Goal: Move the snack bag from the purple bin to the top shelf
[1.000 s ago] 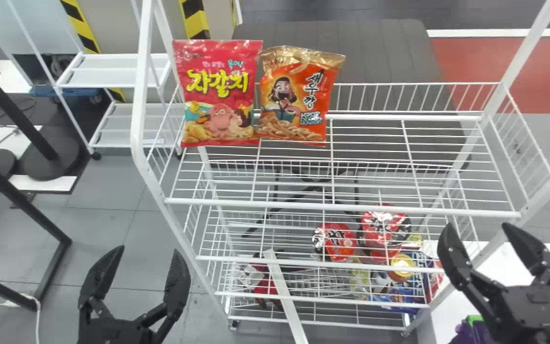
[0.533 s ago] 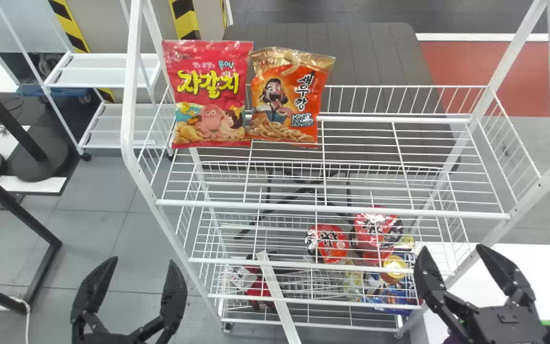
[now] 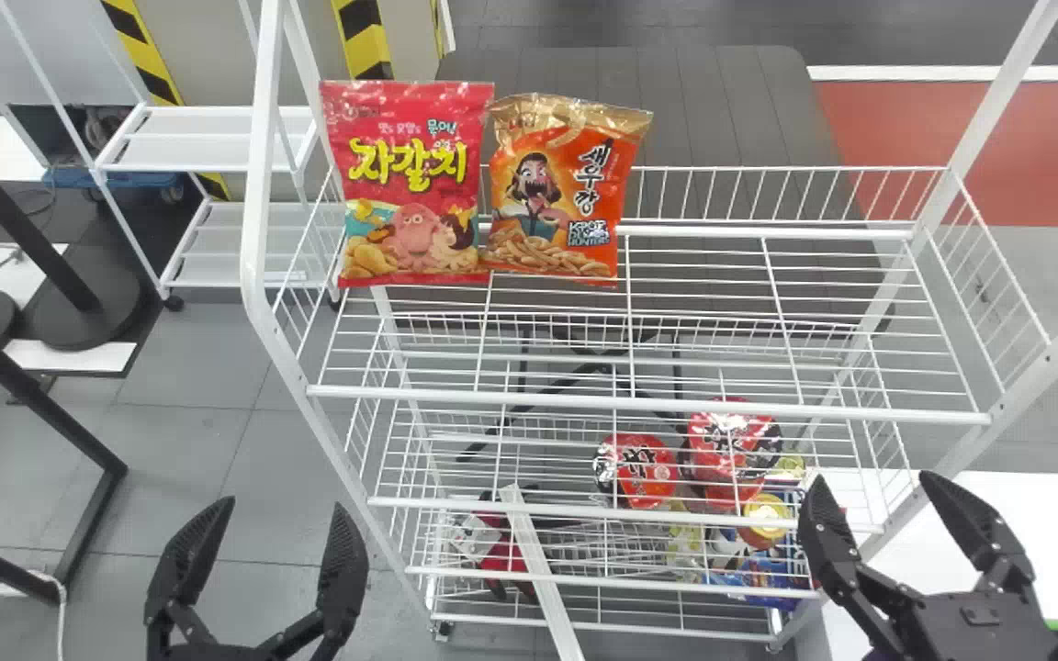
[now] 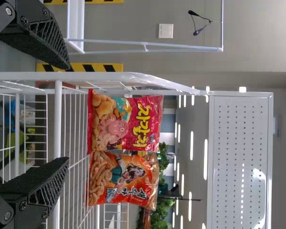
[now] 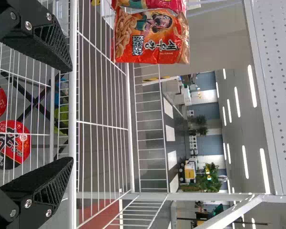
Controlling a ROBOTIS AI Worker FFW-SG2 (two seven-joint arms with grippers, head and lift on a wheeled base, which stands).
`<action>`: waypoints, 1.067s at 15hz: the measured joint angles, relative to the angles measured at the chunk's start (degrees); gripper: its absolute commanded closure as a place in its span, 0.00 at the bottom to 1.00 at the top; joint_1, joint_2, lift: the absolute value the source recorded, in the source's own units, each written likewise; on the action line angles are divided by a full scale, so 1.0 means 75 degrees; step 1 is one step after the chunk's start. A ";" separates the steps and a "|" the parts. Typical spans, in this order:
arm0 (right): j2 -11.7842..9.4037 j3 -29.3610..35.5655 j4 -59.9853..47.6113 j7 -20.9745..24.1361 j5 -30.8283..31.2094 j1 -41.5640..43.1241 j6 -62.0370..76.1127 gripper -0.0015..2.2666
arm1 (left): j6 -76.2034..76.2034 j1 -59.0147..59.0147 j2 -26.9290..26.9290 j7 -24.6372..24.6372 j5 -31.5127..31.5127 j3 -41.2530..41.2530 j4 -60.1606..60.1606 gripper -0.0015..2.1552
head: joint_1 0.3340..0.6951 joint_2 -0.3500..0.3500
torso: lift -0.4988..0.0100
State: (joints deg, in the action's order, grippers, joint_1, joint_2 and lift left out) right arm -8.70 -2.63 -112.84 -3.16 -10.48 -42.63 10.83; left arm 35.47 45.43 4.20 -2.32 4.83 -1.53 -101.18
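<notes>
Seemingly, placing is done: the black left gripper (image 3: 282,503) and black right gripper (image 3: 871,477), spread wide, empty, need only retreat.

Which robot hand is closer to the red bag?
Left. The left gripper is at the left end of the rack, where the red bag is; the right gripper is at the right end.
</notes>
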 measured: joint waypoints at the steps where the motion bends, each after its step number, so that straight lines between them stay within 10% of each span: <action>1: 0.0000 -0.0007 0.0006 0.0000 0.0002 0.0011 0.0007 0.08 | 0.0008 -0.0003 -0.0005 0.0006 -0.0001 -0.0006 0.0000 0.07 | 1.00 0.60 | 0.98; 16: -0.0128 -0.0107 0.0236 0.0012 0.0098 0.0235 -0.0244 0.08 | -0.0060 0.0223 -0.0150 0.0309 -0.0316 0.0004 -0.0246 0.07 | 1.00 0.61 | 0.98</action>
State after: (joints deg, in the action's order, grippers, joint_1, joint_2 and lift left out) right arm -9.67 -3.43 -111.07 -3.08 -9.74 -40.87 9.00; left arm 35.02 47.11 3.08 0.00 2.46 -1.50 -103.02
